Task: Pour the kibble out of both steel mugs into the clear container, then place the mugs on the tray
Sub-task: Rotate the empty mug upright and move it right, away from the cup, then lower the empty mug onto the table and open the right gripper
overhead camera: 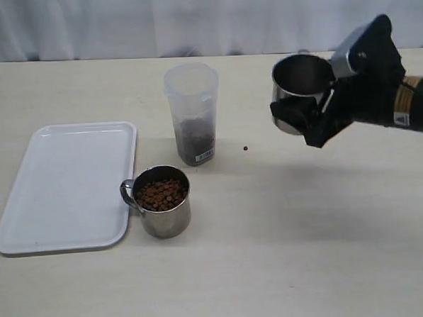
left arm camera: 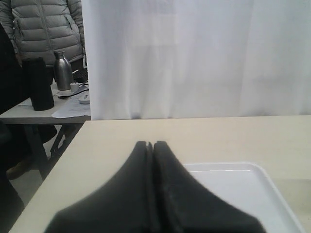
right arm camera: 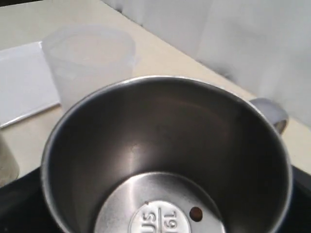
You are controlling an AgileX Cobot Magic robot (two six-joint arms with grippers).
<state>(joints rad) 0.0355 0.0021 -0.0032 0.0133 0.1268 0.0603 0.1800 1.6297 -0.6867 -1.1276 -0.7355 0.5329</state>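
My right gripper point(overhead camera: 302, 110) is shut on a steel mug point(overhead camera: 303, 75), held in the air to the right of the clear container point(overhead camera: 193, 113). That mug point(right arm camera: 165, 160) is tilted and holds a single pellet point(right arm camera: 195, 212). The clear container stands upright mid-table with kibble point(overhead camera: 195, 138) filling its lower part. The second steel mug point(overhead camera: 160, 201) stands beside the tray's near right corner, full of kibble point(overhead camera: 161, 194), handle toward the tray. The white tray point(overhead camera: 64, 184) lies at the left with nothing on it. My left gripper point(left arm camera: 150, 143) is shut on nothing, high up, short of the tray point(left arm camera: 233, 189), outside the exterior view.
One stray pellet point(overhead camera: 246, 148) lies on the table right of the container. A white curtain point(overhead camera: 190, 17) hangs behind the table's far edge. Beyond the table's left end stand a side table point(left arm camera: 43, 114) with a steel flask point(left arm camera: 62, 70) and a person in a grey jacket point(left arm camera: 43, 24).
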